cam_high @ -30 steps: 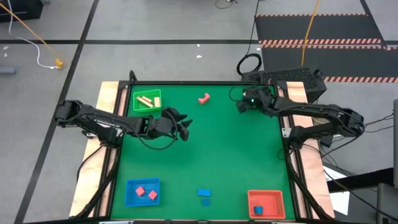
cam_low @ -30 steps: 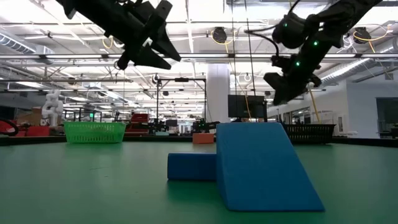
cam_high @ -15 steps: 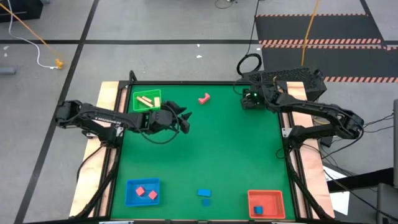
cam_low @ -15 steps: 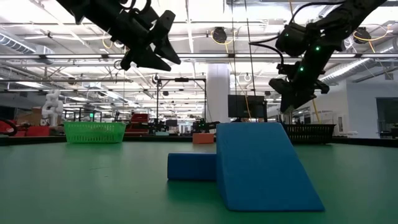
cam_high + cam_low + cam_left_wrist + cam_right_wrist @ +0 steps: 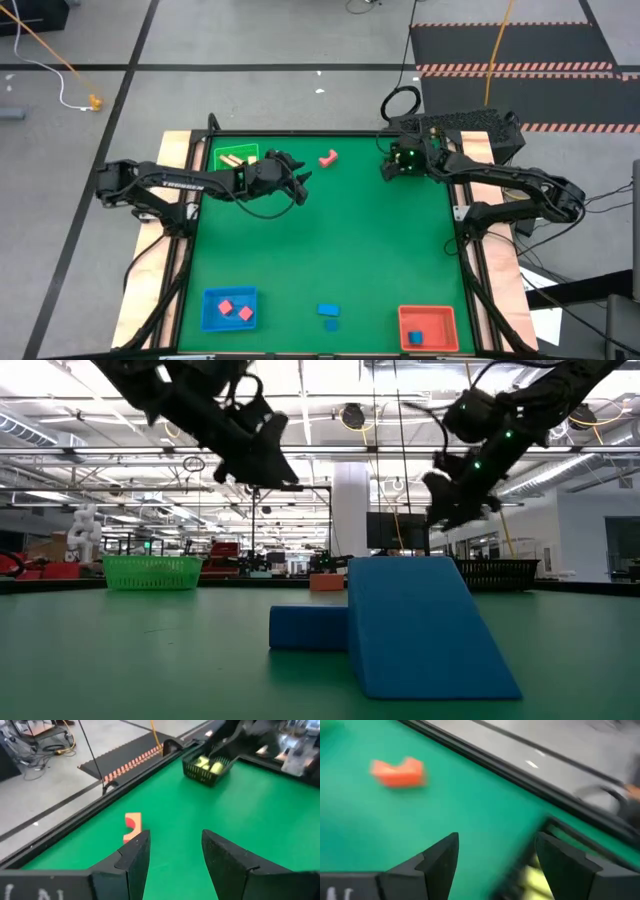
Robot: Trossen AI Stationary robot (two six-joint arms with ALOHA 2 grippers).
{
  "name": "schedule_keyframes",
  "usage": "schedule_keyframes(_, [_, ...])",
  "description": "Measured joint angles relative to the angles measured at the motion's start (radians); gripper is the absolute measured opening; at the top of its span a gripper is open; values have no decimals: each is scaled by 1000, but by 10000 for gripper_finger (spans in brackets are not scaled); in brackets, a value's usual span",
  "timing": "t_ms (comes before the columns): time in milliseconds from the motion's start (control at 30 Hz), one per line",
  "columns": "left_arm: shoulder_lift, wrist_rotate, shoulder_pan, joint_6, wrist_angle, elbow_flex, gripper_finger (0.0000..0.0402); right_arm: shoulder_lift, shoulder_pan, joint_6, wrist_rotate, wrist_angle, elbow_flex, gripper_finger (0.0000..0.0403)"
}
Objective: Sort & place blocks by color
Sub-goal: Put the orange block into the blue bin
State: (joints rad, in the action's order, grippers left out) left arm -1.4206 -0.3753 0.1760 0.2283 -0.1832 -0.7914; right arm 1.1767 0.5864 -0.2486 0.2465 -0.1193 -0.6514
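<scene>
A red notched block (image 5: 328,158) lies alone on the green mat near the far edge, seen also in the left wrist view (image 5: 132,827) and the right wrist view (image 5: 397,772). My left gripper (image 5: 299,181) hovers open just left of it, fingers pointing at it (image 5: 175,845). My right gripper (image 5: 386,168) hovers open at the far right, over a black tray (image 5: 207,767) holding yellow blocks. Three tan blocks lie in the green tray (image 5: 237,158). Two red blocks lie in the blue tray (image 5: 229,308), and one blue block lies in the red tray (image 5: 428,327).
Two blue blocks (image 5: 329,316) lie on the mat near the near edge, between the blue and red trays; in the low view they are a bar (image 5: 308,628) and a wedge (image 5: 425,625). The raised black frame (image 5: 100,795) bounds the mat's far edge.
My left gripper has moved toward the far edge and slightly right, from the mat's left middle up beside the green tray and toward the red block, staying open. My right gripper has stayed over the far right corner, swinging a little.
</scene>
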Motion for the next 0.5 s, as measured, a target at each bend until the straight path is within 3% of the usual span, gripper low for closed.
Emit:
schedule_keyframes(100, [-58,7,21,-47,-68,2,179,0,-22,55,-82,115,0,248])
schedule_keyframes(267, [-146,8,33,-98,-185,1,179,3,-59,131,-116,235,0,243])
schedule_keyframes(500, [-192,8,-4,-139,-186,1,179,104,-122,301,-209,443,-1,242])
